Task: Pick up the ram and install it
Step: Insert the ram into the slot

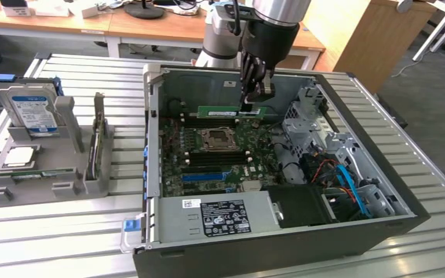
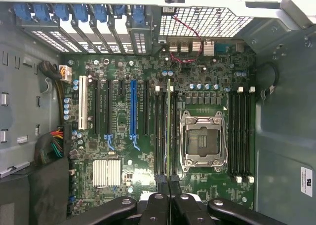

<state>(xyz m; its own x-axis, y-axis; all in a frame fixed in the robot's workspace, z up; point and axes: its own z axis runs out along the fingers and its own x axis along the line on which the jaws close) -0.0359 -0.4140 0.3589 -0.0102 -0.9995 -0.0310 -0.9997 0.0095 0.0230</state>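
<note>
The ram (image 1: pixel 226 112) is gripped edge-down by the closed pincer (image 1: pixel 254 104), its long axis lined up along the memory slots (image 1: pixel 207 123) beneath.

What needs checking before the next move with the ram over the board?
1. Grip: gripper shut on the ram - ok.
2. In the wrist view, the ram runs parallel to the memory slots - ok.
3. The memory slots near the ram hold no other stick - ok.
4. Are the slot latches open - cannot tell.
5. Is the ram touching or seated in a slot - cannot tell.
</note>
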